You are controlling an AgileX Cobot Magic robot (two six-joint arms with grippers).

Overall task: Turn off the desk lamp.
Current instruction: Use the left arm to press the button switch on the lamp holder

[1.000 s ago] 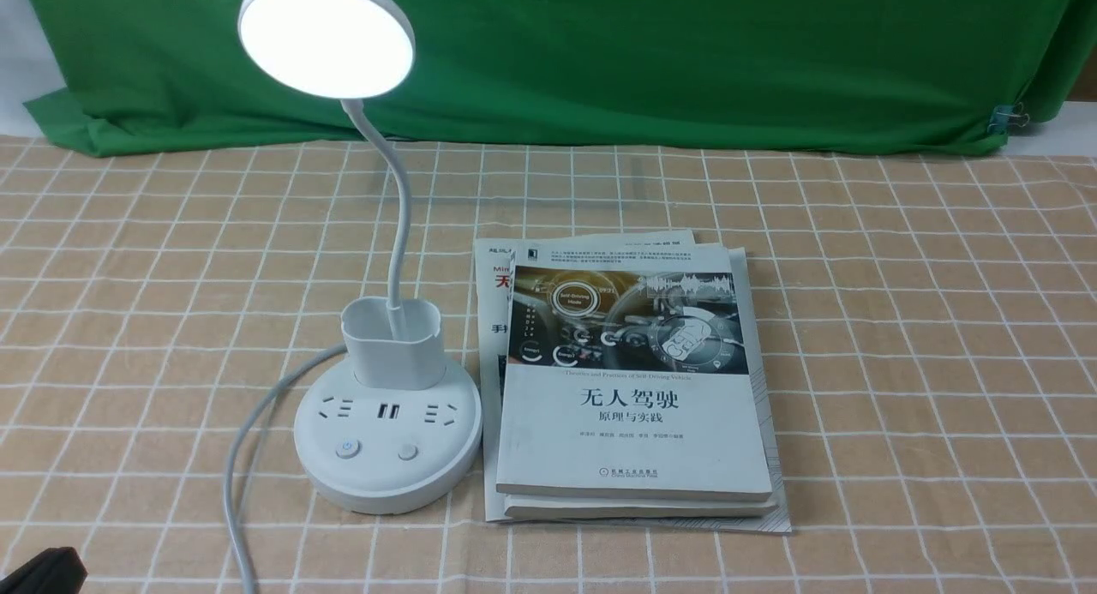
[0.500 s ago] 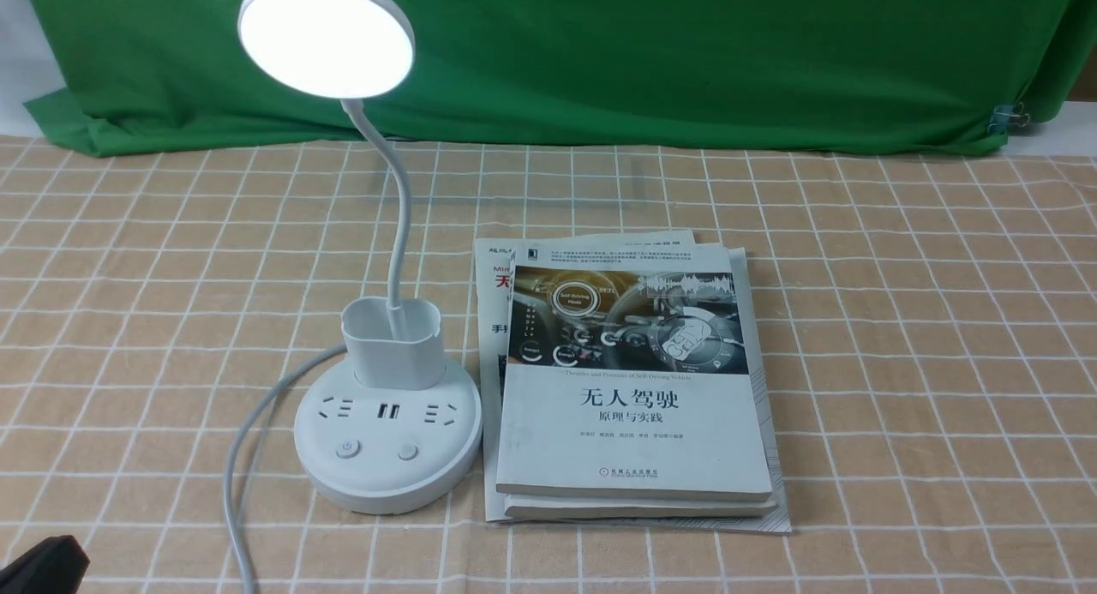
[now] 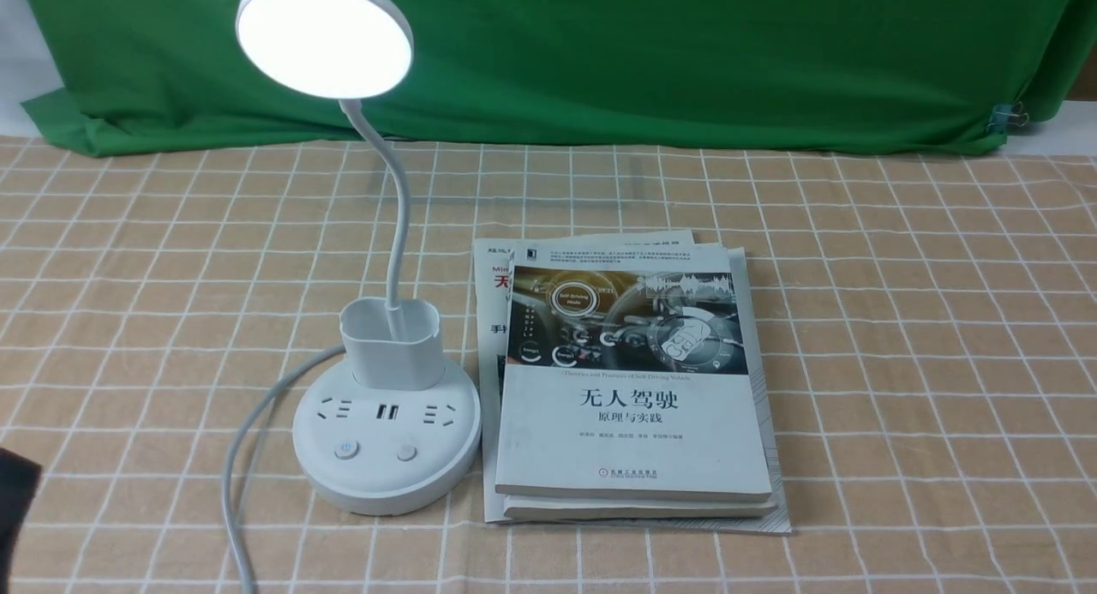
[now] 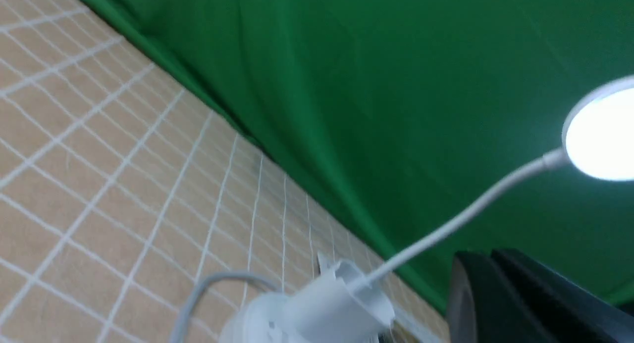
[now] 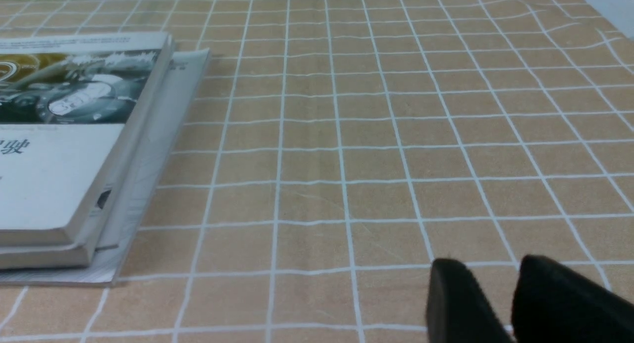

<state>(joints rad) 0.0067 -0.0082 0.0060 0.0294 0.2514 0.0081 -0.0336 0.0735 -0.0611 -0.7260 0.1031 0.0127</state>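
Left fingers (image 4: 475, 303): dark, blurred at the frame border in the left wrist view; clenched shut. Nothing is seen held. Right fingers (image 5: 455, 303): part open, grasping nothing, low over bare cloth toward the near right corner of the desk (image 3: 900, 320).

Desk lamp (image 3: 386, 423): left of centre, close to the near edge; head (image 3: 324, 39) lit. A stack of books (image 3: 634, 388) lies just beside its base, on the side toward the right edge. The cable (image 3: 244, 457) runs off toward the near left corner.

Step judged in hand: approach by the left arm, seen only as a dark patch at the left edge.

Two buttons are seen on the base front. The one with the blue glyph (image 3: 345, 449) is taken for the power switch; the other (image 3: 407, 452) is best avoided.

Advised:
- A single fingertip should be brought down squarely from above.
- The cable, pen cup (image 3: 392, 341) and neck should be cleared.
- Pressure should be kept short and vertical, lest the base be pushed.
- A dark head is to be looked for as confirmation.
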